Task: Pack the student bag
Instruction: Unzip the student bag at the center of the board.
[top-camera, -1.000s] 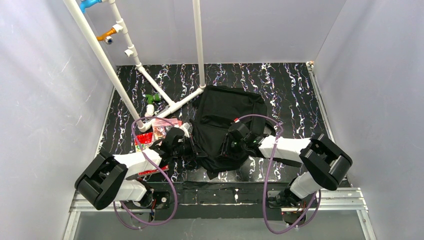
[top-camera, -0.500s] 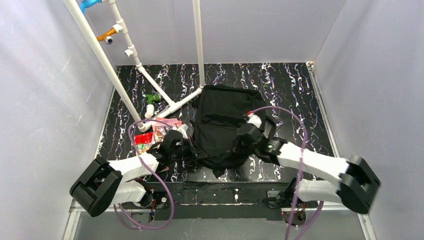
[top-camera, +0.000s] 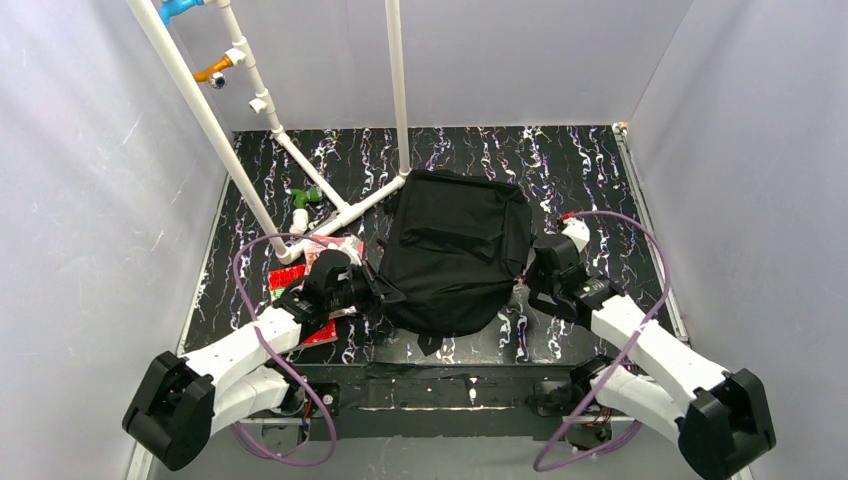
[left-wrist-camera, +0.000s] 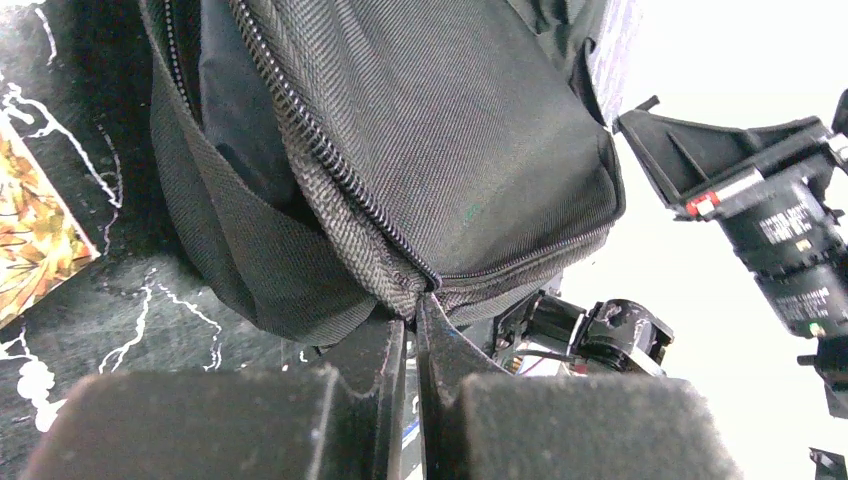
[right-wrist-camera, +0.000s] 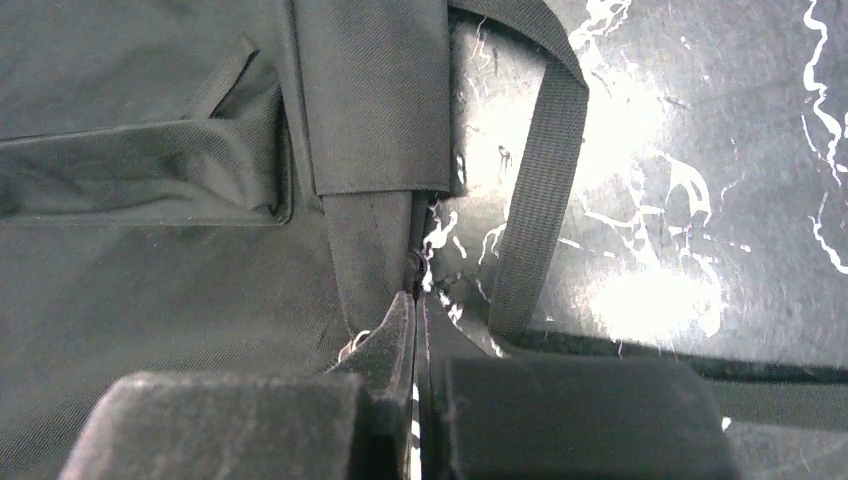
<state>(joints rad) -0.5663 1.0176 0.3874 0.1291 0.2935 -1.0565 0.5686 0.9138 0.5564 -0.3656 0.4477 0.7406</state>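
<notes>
**Hidden, cropped and unresolved parts**

Top view: the left gripper's (top-camera: 370, 292) tips disappear against the edge of the student bag (top-camera: 455, 250). The left arm covers part of a red flat item (top-camera: 285, 282). A small green object (top-camera: 308, 196) by the white pipe frame (top-camera: 310, 170) is too small to name. Wrist views: the bag runs off the frame edges. Whether the closed right gripper (right-wrist-camera: 415, 300) pinches anything is unclear.

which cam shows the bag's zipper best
Left wrist: the zipper of the student bag runs close-up, teeth visible, down to the shut left gripper. Top external shows the whole bag, its zipper too small to make out. Right wrist shows only fabric and a strap.
</notes>
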